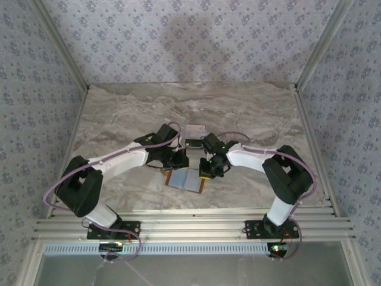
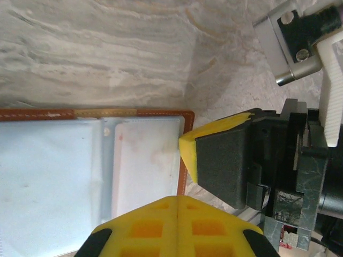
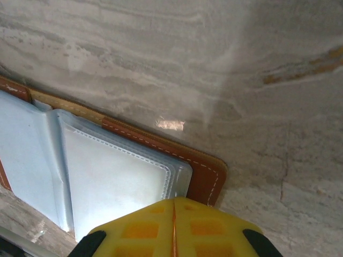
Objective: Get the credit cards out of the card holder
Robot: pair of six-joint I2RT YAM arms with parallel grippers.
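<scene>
Orange-brown leather bifold card holder (image 1: 184, 179) looks limp; we would pinch at pocket edges; left hand (image 2: 178, 206), right hand (image 3: 174, 206) clenched.

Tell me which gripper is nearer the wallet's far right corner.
Right. The right gripper sits beside that corner of the wallet; the left gripper is over the open page, farther off.

Card holder (image 2: 53, 176) runs off-frame (left, bottom edges).
</scene>
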